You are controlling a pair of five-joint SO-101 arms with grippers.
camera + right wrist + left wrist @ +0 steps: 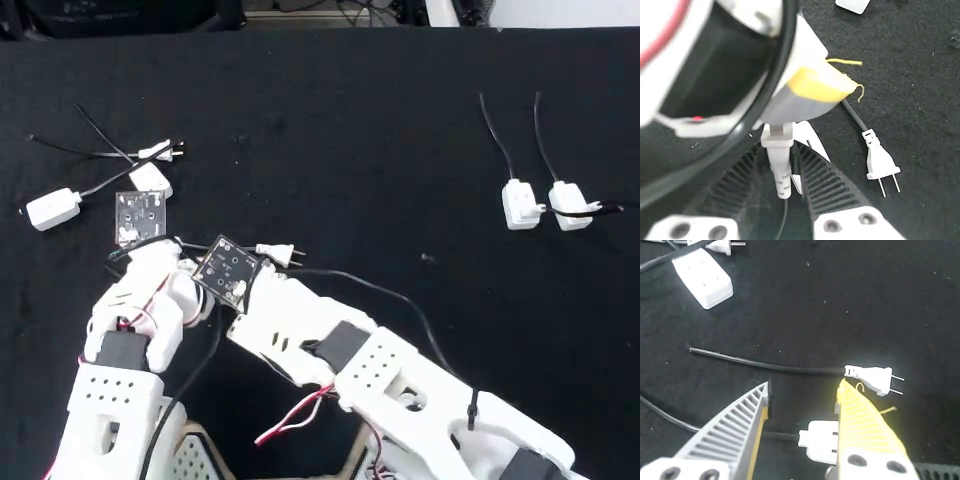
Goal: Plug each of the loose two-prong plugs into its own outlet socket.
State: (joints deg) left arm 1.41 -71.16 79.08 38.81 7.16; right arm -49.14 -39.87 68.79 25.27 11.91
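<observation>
Loose two-prong plug (pixel 278 252) lies flat just left of centre in the high view, prongs pointing right, beside both grippers. The right gripper (pixel 779 156) clamps a second plug (pixel 776 141). The left gripper (pixel 804 387) stands with jaws apart, close against it. Crowded so tightly, the two grippers may well collide and twist the second plug askew.

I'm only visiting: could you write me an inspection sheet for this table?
Surface: black table.
Job's things: loose plug at centre; held plug; third plug by the left sockets; right sockets.
Clutter: nothing seen.
Pincers: left pincer open beside the held plug; right pincer shut on it.
Cables: short black cords on plugs and sockets.
Surroundings: wires beyond the far edge.
</observation>
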